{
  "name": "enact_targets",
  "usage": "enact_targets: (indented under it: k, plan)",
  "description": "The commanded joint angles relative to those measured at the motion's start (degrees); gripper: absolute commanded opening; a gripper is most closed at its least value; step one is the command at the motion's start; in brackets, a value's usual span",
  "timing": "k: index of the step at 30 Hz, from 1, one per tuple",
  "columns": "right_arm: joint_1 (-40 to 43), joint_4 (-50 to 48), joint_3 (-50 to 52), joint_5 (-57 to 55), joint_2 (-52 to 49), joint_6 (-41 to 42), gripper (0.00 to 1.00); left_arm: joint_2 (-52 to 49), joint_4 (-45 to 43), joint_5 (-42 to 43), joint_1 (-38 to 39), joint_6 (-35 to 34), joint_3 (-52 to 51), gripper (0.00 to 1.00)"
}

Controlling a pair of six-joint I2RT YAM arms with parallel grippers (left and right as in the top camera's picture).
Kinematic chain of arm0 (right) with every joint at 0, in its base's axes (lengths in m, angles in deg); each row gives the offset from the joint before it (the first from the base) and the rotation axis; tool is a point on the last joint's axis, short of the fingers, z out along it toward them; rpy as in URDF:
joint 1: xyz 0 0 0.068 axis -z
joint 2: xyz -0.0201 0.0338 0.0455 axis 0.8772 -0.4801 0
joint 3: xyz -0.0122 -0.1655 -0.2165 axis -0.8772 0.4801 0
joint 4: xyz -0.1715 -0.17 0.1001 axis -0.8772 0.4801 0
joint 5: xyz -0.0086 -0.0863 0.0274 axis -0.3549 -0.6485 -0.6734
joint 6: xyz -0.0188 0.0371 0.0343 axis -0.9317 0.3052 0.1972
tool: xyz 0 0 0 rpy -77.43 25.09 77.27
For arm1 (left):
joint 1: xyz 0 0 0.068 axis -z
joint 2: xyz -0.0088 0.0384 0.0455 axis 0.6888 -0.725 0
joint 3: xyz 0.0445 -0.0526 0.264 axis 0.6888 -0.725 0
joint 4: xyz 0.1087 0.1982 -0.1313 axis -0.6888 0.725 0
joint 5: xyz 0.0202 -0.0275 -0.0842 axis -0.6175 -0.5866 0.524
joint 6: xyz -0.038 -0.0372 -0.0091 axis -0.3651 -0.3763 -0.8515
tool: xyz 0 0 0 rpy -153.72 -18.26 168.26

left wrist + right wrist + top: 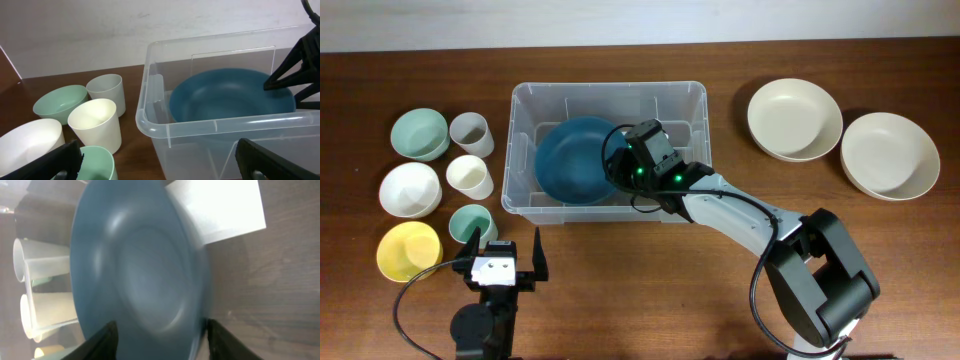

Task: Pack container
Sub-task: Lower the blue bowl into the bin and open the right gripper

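Blue bowl (570,160) inside clear container (610,87), right gripper (161,337) over it (jaws parted), left gripper (507,247) wide open near green cup (470,222)

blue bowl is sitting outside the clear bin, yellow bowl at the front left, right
No. The blue bowl is inside the clear bin, not outside it, as the overhead view shows. The yellow bowl is at the front left, as you said.
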Motion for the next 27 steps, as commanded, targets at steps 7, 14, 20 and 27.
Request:
enact_targets:
  k: [7, 14, 20, 27]
  plan:
    - [1.99, 0.39, -1.03, 3.48, 0.04, 0.15, 0.60, 0.00, 0.26, -0.37, -0.35, -0.55, -0.22, 1.00]
    - [2.43, 0.94, -1.64, 3.50, 1.51, -4.24, 0.61, 0.00, 0.24, -0.37, -0.35, -0.52, -0.22, 1.00]
    - [2.64, 10.67, -8.20, -3.08, 6.49, -13.62, 0.66, 0.00, 0.26, -0.37, -0.35, -0.55, -0.22, 1.00]
    - [8.09, 31.47, -25.70, -9.29, 12.39, -22.43, 0.84, 0.00, 0.26, -0.37, -0.35, -0.52, -0.22, 1.00]
